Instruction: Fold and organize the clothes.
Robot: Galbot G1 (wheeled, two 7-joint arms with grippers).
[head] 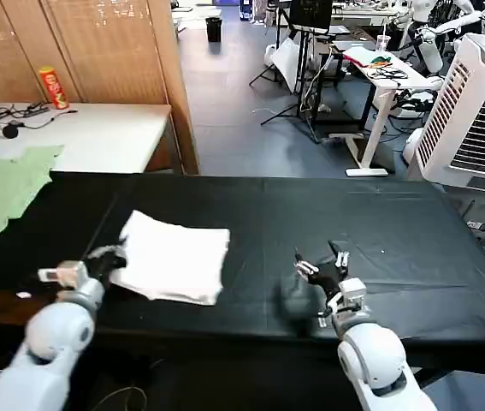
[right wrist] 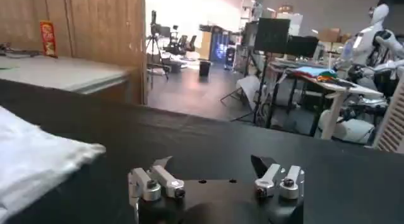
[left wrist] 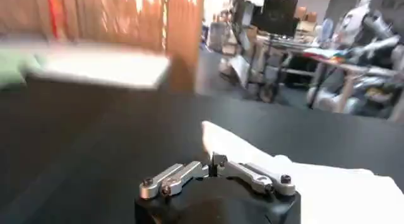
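The white T-shirt (head: 178,257) lies folded into a rough square on the black table (head: 379,214), left of centre, plain side up. My left gripper (head: 110,256) is at the shirt's left edge. In the left wrist view the left gripper (left wrist: 214,161) has its jaws closed together, pinching the edge of the T-shirt (left wrist: 328,187). My right gripper (head: 321,265) hovers open over bare table to the right of the shirt. In the right wrist view the right gripper (right wrist: 211,165) has nothing between its fingers, and the T-shirt (right wrist: 31,162) lies off to one side.
A light green garment (head: 2,193) hangs over the table's far left corner. Behind it stands a white table (head: 97,133) with a red can (head: 52,87) and cables. A white air cooler (head: 482,111) stands at the far right. The black table's right half is bare.
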